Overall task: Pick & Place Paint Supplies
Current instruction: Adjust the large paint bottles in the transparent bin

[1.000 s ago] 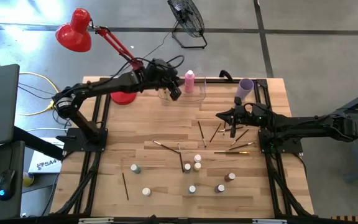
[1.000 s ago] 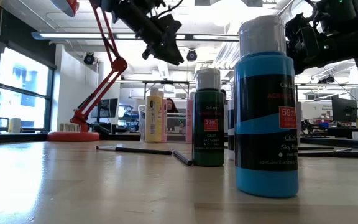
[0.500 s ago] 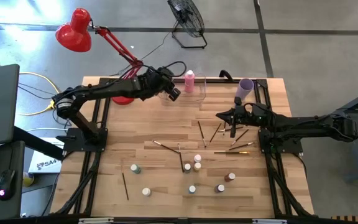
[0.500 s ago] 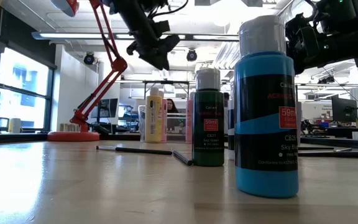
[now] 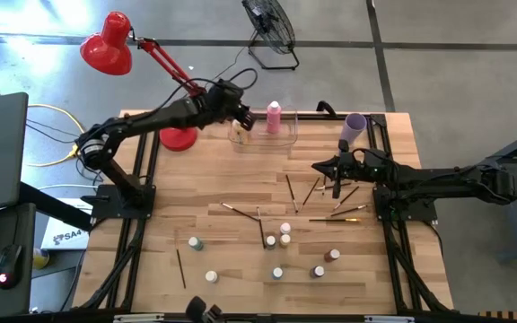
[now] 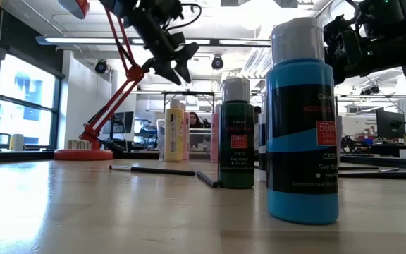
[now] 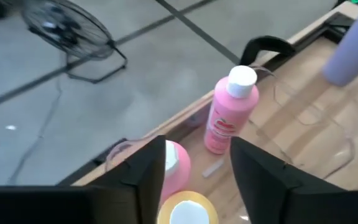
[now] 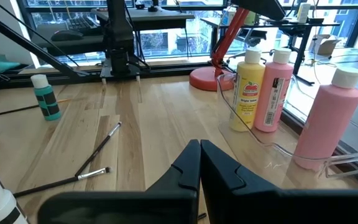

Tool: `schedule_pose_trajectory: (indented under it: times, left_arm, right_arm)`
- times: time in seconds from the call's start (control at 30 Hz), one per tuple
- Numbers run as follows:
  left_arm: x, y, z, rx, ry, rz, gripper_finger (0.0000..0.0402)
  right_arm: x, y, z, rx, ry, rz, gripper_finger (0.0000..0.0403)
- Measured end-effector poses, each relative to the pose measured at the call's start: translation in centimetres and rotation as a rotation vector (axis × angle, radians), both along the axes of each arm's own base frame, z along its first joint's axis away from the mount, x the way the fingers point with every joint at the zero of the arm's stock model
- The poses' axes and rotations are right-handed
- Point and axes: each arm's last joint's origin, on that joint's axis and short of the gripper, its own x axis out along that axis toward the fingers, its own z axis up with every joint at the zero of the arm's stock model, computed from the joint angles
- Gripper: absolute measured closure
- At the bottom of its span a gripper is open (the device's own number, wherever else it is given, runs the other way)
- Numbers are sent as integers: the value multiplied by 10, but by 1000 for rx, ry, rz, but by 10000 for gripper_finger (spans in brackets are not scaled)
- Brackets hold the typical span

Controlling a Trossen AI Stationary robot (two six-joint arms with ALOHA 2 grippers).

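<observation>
Hovering with fingers apart, the left gripper (image 7: 191, 180) sits directly above the yellow bottle (image 7: 187, 211) and pink bottle (image 7: 176, 165).

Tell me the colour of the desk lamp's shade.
Red; the desk lamp's shade shows best in the high view.

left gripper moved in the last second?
Yes. In the high view the left gripper has pulled back from the middle of the clear bin toward its end nearer the red lamp. Its fingers now stand apart above two bottles.

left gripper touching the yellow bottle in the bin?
Apart. Left wrist view: left gripper open above the yellow bottle, clear space between each finger and the cap.
</observation>
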Motion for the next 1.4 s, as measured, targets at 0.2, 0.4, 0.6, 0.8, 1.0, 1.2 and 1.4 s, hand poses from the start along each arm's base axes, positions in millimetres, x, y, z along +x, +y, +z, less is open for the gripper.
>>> schedule_pose_trajectory:
  times: [0.2,0.4,0.6,0.8,1.0,1.2,1.4]
  left_arm:
    - [1,1,6,-9,-26,-51,185]
    - [7,3,28,7,-6,-63,195]
    - [19,9,39,-28,117,-83,206]
    - [33,21,33,-74,281,-120,207]
    - [28,36,25,-145,323,-79,207]
    - [17,46,21,-245,299,-61,207]
    - [17,47,22,-244,297,-72,207]
  right_arm:
    - [0,0,0,-1,0,0,401]
    - [0,0,0,-1,0,0,401]
    - [0,0,0,-1,0,0,401]
    - [0,0,0,-1,0,0,401]
    - [0,0,0,1,0,0,401]
    - [0,0,0,0,0,0,401]
    - [0,0,0,-1,1,0,401]
